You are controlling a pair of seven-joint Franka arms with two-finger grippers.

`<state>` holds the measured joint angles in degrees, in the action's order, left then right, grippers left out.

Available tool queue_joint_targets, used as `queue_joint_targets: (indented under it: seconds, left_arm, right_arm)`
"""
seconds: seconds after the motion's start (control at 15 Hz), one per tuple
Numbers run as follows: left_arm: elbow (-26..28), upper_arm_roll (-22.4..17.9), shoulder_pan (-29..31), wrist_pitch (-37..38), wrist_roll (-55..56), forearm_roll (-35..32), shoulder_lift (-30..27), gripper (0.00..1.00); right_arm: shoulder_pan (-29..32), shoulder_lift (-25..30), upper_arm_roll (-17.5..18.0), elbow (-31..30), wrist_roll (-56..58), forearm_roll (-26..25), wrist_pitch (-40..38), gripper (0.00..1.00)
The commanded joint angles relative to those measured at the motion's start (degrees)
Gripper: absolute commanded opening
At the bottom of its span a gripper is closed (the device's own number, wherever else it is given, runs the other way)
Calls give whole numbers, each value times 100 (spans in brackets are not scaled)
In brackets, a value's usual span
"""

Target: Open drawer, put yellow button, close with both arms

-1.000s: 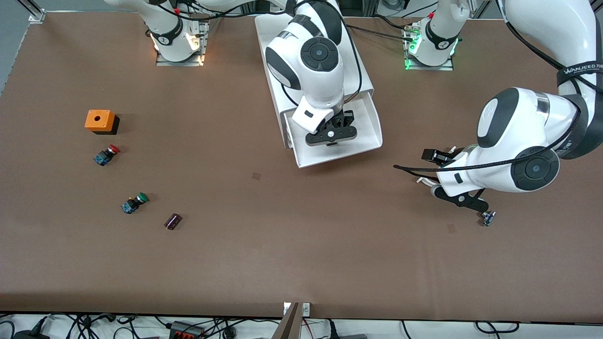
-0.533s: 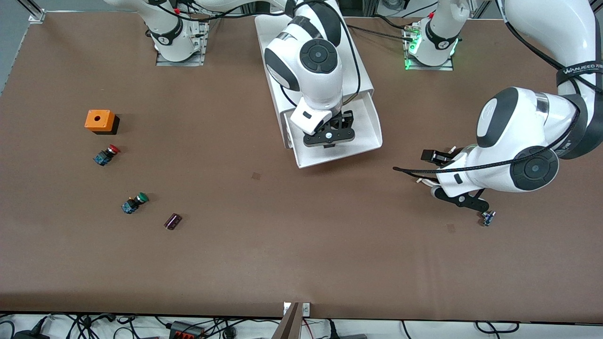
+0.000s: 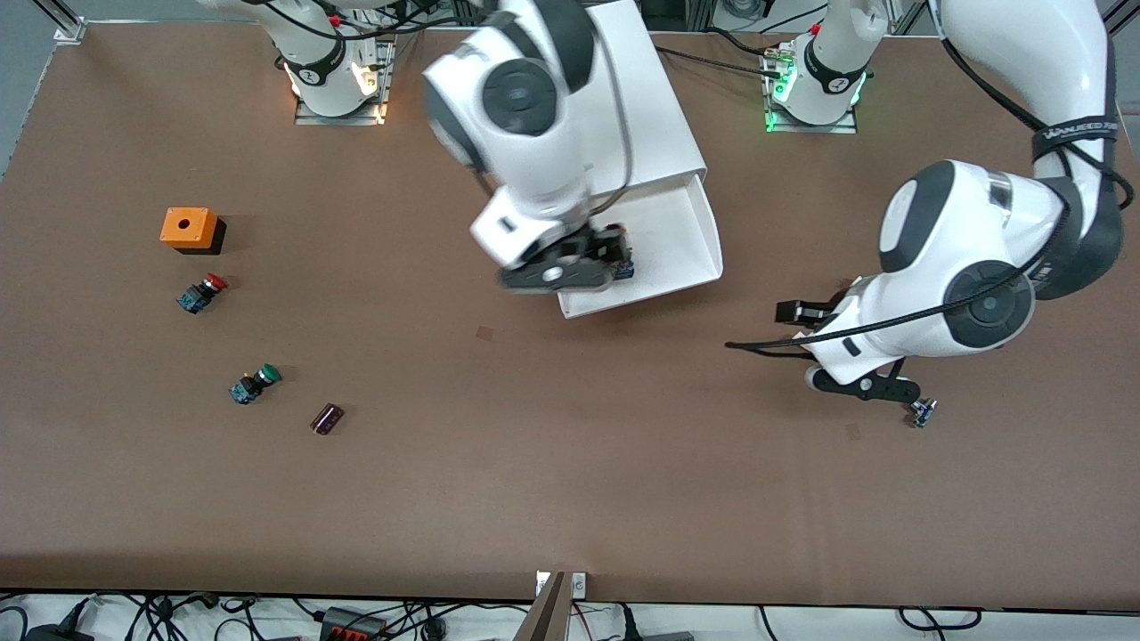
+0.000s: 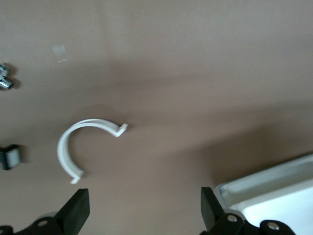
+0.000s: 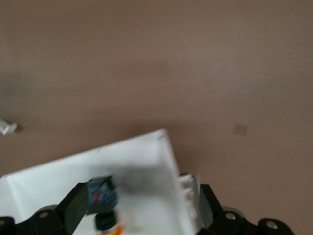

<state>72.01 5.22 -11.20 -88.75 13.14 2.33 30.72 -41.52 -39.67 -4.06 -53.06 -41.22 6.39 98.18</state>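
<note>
The white drawer [image 3: 686, 240] stands pulled out of the white cabinet [image 3: 646, 107]. The yellow button lies in it; the front view shows only its blue base [image 3: 626, 268]. In the right wrist view it [image 5: 102, 192] lies on the drawer's floor [image 5: 44, 186], blue base, black neck and a bit of orange cap showing. My right gripper [image 3: 557, 274] [image 5: 141, 205] is open and empty, over the drawer's side edge toward the right arm's end. My left gripper [image 3: 862, 385] [image 4: 144, 210] is open and empty, high over bare table toward the left arm's end, apart from the drawer's corner [image 4: 274, 188].
An orange box [image 3: 189, 228], a red-capped button [image 3: 203, 292], a green-capped button [image 3: 256, 383] and a dark cylinder [image 3: 327, 417] lie toward the right arm's end. A small part [image 3: 923, 412] lies by my left gripper. A white C-shaped clip [image 4: 73, 147] lies on the table.
My right gripper has let go of the yellow button in the drawer and swung up and off toward the right arm's end. My left arm has shifted slightly toward the drawer.
</note>
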Motion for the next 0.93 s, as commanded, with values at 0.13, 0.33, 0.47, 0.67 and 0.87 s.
queue_joint_targets:
  seconds: [0.13, 0.33, 0.47, 0.67, 0.87]
  left_arm:
    - [225, 5, -671, -958, 1637, 137, 57, 100]
    - [454, 5, -971, -1635, 2148, 137, 197, 100]
    - [594, 5, -1225, -1899, 2473, 119, 215, 100]
    - [989, 5, -1454, -2286, 2772, 119, 180, 100]
    - [1279, 5, -1700, -2305, 3036, 119, 23, 100]
  right_arm:
    - [1091, 100, 54, -20, 1219, -349, -246, 100]
    - [1689, 109, 54, -90, 2230, -604, -474, 100]
    - [2154, 100, 54, -239, 2364, -552, -536, 100]
    - [2701, 91, 63, -336, 2784, -569, -501, 100]
    - [2929, 91, 28, -328, 3216, -613, -492, 100]
